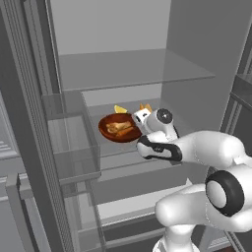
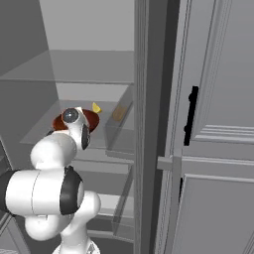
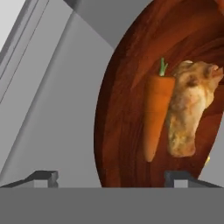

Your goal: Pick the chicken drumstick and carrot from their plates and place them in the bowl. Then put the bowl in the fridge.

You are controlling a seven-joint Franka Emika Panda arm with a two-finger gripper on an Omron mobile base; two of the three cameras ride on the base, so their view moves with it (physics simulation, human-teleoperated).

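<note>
Tool (image 3: 111, 178) status: the two dark finger tips stand wide apart at the bottom of the hand view, one on each side of the near rim of the bowl (image 3: 127, 109), and neither is seen pressing on it, so the tool is judged spread and holding nothing. Contents of the bowl: the carrot (image 3: 156, 114) lies along the glossy inside with its green stub pointing away from the finger tips, and the chicken drumstick (image 3: 189, 111) lies just beside it, the two touching along their length. Position of the bowl: in the left base view the bowl (image 1: 109, 129) sits on a translucent glass shelf (image 1: 147, 152) inside the fridge (image 1: 187, 44), with the wrist of the arm just beside its right rim. Two small yellow and orange food pieces (image 1: 119, 109) rest on the same shelf behind the bowl. In the right base view the bowl (image 2: 92, 119) appears behind the arm, with a door bin (image 2: 119, 131) to its right. Task progress, as a judgement: both foods are loaded and the bowl is placed in the fridge, so the stated steps appear complete. What is left is to withdraw the tool clear of the rim without dragging the bowl along the shelf. Risk: a finger tip could catch the rim during withdrawal.
</note>
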